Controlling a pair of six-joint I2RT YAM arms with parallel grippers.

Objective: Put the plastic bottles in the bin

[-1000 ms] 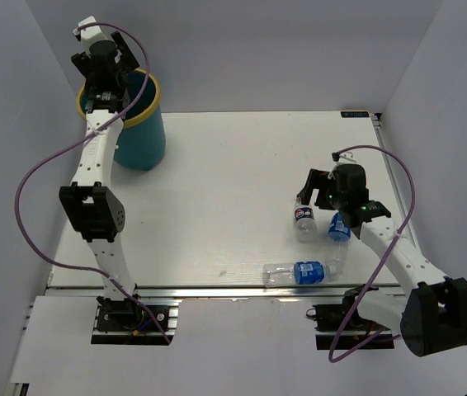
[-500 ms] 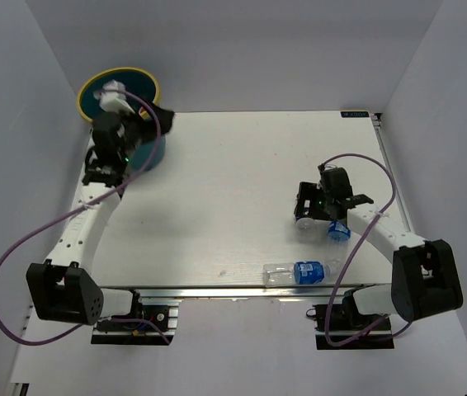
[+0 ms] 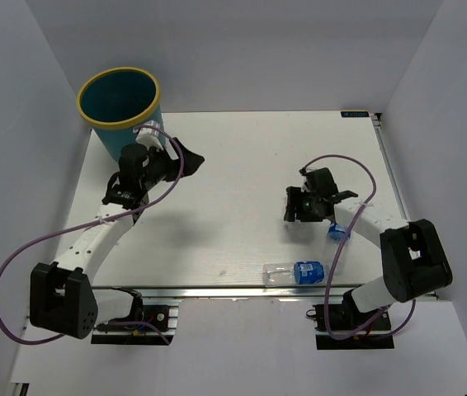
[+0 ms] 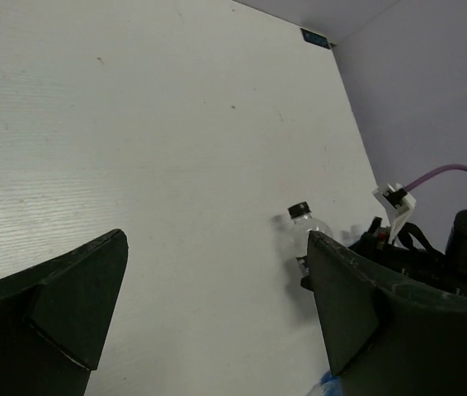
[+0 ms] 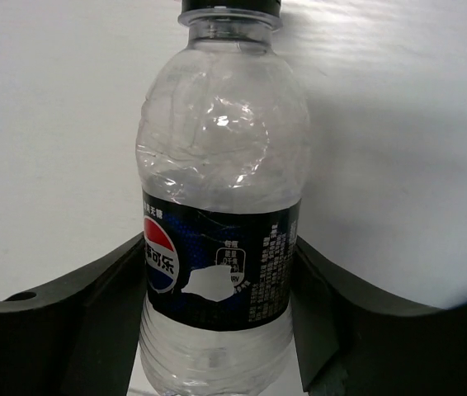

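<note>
My right gripper [image 3: 298, 206] clamps a bottle [image 5: 221, 206], the left gripper [image 4: 215, 256] gapes wide over the table [image 4: 134, 124], and I cannot tell what the bin [image 3: 118, 125] holds.

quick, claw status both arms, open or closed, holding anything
Left claw: open, holding nothing.
Right claw: closed on the clear bottle, one finger against each side of its blue label.

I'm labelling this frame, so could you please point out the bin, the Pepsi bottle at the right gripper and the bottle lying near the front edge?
bin [image 3: 110, 125]: top view, yellow front rim.
Pepsi bottle [image 5: 221, 247]: right wrist view, dark label.
lying bottle [image 3: 304, 270]: top view, blue label.
</note>
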